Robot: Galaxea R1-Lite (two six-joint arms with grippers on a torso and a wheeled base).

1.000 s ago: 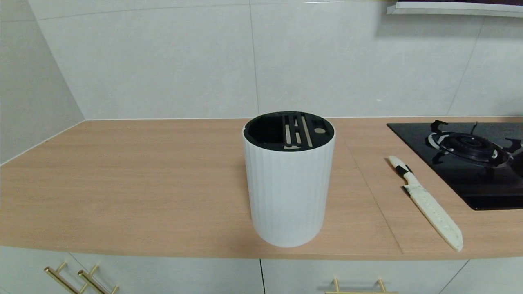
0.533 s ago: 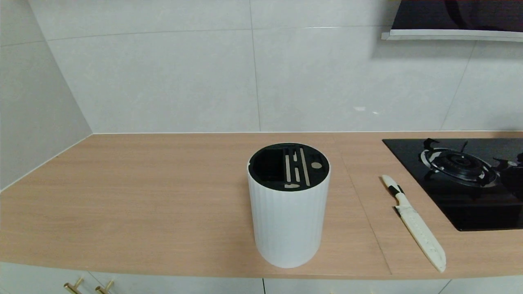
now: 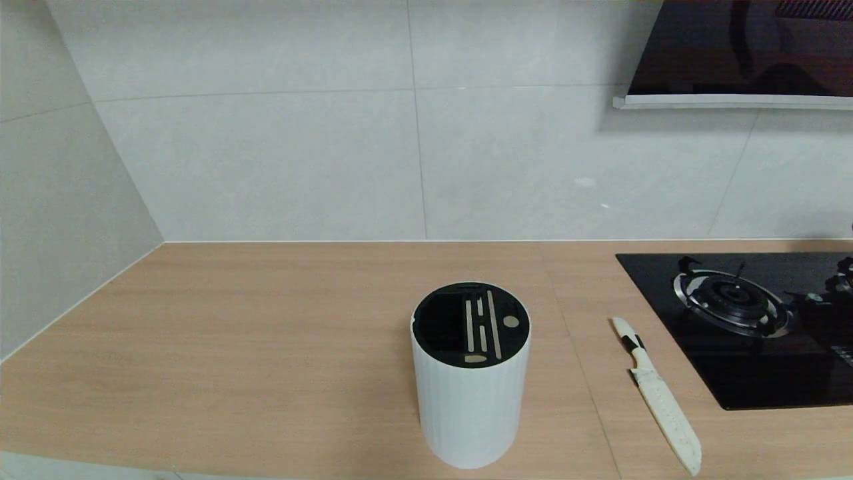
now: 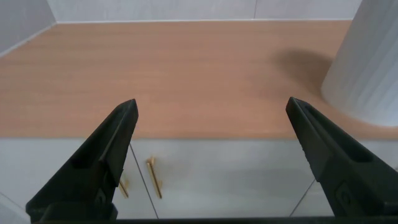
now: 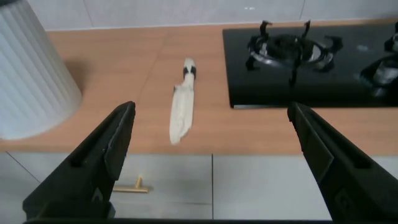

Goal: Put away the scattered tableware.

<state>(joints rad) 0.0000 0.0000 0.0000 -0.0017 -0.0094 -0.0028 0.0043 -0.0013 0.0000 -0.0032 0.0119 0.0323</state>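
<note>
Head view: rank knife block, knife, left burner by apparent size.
1. Knife block: clearly largest.
2-3. Knife and left burner: no firm ranking. The knife is longer but thin, and the burner is broader but farther from the camera.

Both wrist views crop the white holder; the head view crops the hob.

No text, label, number or sign can be read on the white holder, the knife or the stove. Any fine print on the blade is perhaps too small to be made out.
</note>
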